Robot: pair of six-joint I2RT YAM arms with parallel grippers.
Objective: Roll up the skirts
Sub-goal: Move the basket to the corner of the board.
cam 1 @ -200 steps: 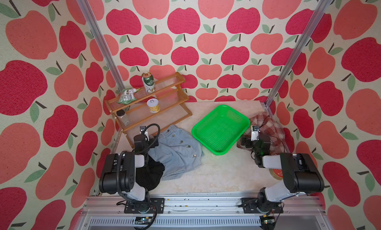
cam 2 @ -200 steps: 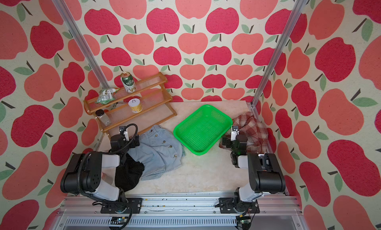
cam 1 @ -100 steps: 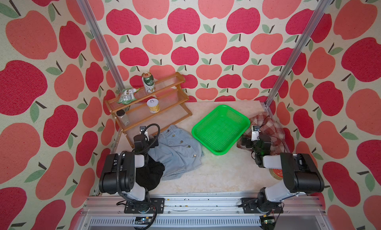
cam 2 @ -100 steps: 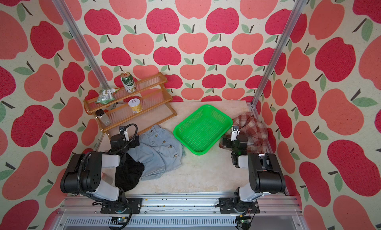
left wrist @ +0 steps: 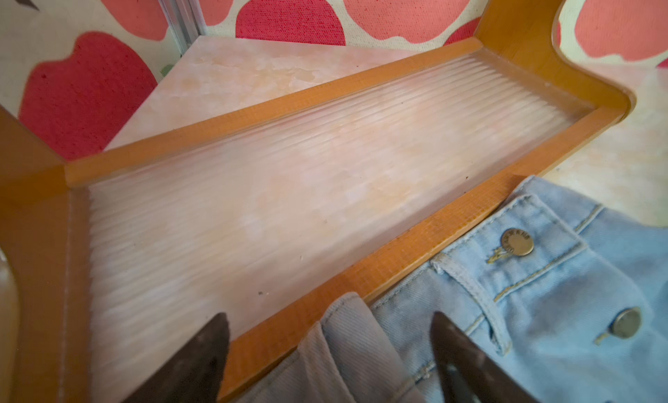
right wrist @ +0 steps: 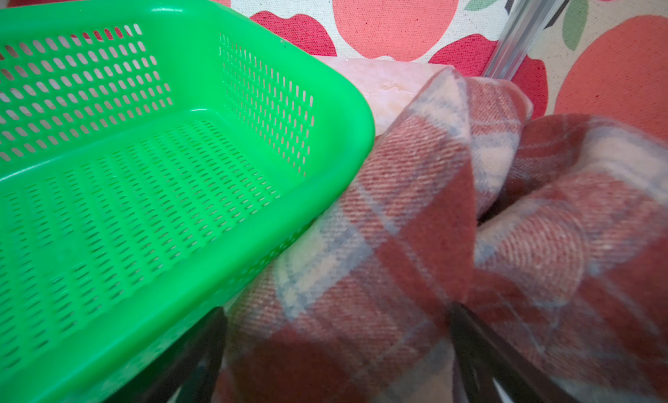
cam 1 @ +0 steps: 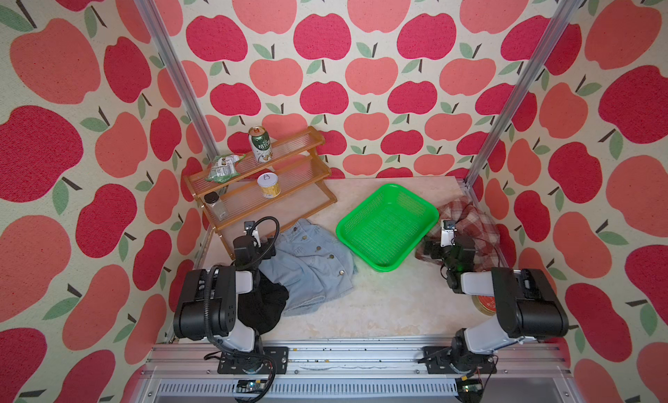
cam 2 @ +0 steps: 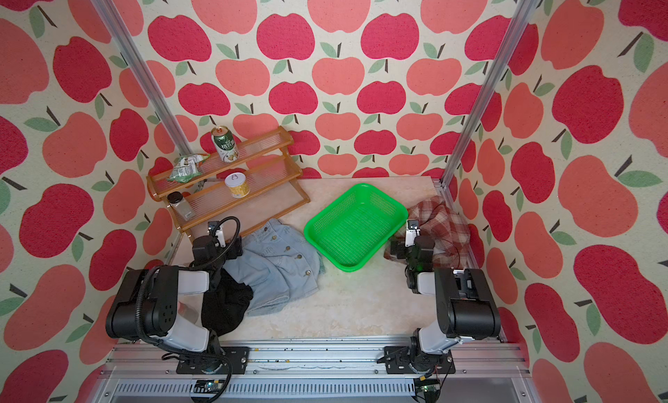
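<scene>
Listing holdings, all placed against the green basket (cam 1: pixel 386 226), which sits on the pale tabletop (cam 1: pixel 390 303).

1. Denim skirt (cam 1: pixel 312 262): light blue, metal buttons, crumpled on the tabletop just to my left of the basket, its near edge close to the basket's corner. Its waistband end lies against the lowest rail of the wooden rack (left wrist: pixel 415 253).

2. Black skirt (cam 1: pixel 264 305): bunched heap, further from the basket than the denim, partly under my left arm and touching the denim's edge.

3. Plaid skirt (cam 1: pixel 470 226): red-brown and cream, rumpled on the basket's other side; in the right wrist view its cloth (right wrist: pixel 415 245) presses against the basket's outer wall (right wrist: pixel 347 130).

4. Left gripper (left wrist: pixel 330 350): jaws spread, one finger (left wrist: pixel 202 354) over the rack's ribbed shelf, the other over denim, with a raised fold of the denim waistband between them. Whether the fingers touch the fold, I cannot tell.

5. Right gripper (right wrist: pixel 338 350): jaws spread wide, straddling a swell of plaid cloth right beside the basket wall; contact unclear.

6. Rack contents, well beyond the denim from the basket: green drink can (cam 1: pixel 260 144), crumpled green packet (cam 1: pixel 224 168), yellow tin (cam 1: pixel 268 185), small dark-capped jar (cam 1: pixel 215 204).

7. Red-lidded tin (cam 1: pixel 486 305): by my right arm, partly hidden.
</scene>
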